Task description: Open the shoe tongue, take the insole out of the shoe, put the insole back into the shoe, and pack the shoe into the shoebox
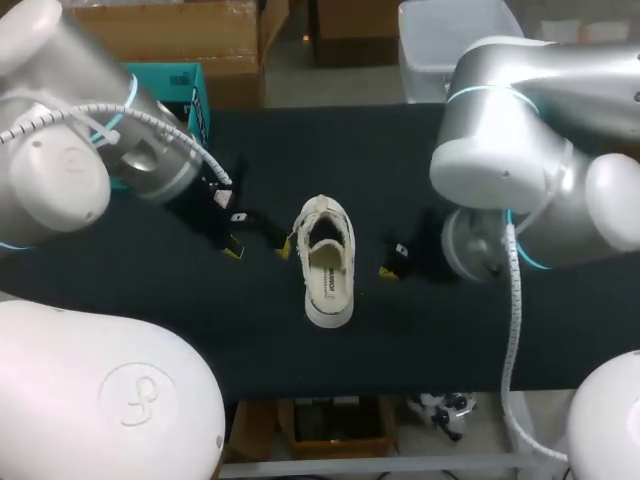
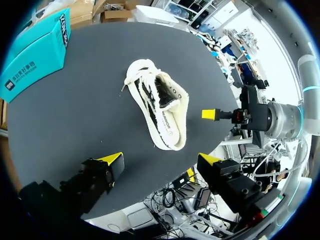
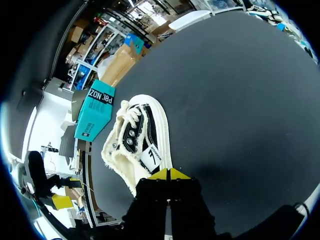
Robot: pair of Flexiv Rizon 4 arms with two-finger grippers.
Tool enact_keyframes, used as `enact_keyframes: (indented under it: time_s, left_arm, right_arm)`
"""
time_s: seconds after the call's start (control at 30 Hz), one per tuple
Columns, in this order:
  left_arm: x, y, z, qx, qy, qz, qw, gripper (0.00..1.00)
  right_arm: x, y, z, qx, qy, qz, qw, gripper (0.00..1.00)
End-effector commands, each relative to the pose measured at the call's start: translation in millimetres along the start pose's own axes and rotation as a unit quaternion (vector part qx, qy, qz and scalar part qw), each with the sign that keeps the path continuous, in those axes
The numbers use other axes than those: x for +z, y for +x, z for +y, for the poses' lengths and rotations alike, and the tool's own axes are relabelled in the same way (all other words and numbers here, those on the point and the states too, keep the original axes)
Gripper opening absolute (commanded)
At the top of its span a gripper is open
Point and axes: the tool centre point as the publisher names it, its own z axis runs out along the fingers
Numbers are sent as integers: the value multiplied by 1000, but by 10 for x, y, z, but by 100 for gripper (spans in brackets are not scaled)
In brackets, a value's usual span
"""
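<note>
Both empty: left fingers point(image 2: 113, 160) spread wide; right fingers point(image 3: 161, 174) closed beside shoe point(image 1: 327, 262).

A matte black table point(image 1: 420, 340) spans the scene.

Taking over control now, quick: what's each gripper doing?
Left gripper: open, empty, sneaker lying ahead of it.
Right gripper: closed, tips together, holding nothing.
</note>
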Motion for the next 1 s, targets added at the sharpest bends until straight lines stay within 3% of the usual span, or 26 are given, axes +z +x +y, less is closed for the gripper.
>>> enact_keyframes:
  time_s: [0.03,0.13,0.17,0.33,0.5,0.63,0.67,0.8,0.9,1.0]
  left_arm:
    - [-26,95,94,-7,5,-34,999,100]
    - [-5,131,124,-15,5,-40,999,100]
    - [1,139,130,-16,4,-41,999,100]
    - [37,171,158,-31,3,-46,998,100]
    - [38,193,173,-44,5,-53,998,100]
    - [35,194,204,-51,6,-55,997,100]
    - [37,188,212,-53,6,-55,997,100]
    - [52,168,235,-57,4,-56,997,100]
    - [67,149,249,-60,3,-58,997,100]
    - [77,118,253,-64,3,-58,996,100]
  right_arm:
    - [-125,-163,208,-10,355,171,919,0]
    - [-140,-225,304,-25,376,201,904,0]
    - [-144,-253,341,-27,377,201,904,0]
    - [-189,-349,540,-52,415,268,868,0]
    - [-196,-389,749,-65,439,303,844,0]
    - [-210,-385,866,-76,471,339,811,0]
    - [-214,-384,919,-77,484,351,798,0]
    - [-182,-376,1081,-65,513,364,774,0]
    - [-188,-326,1179,-50,534,357,765,0]
    - [-230,-263,1286,-28,548,333,767,0]
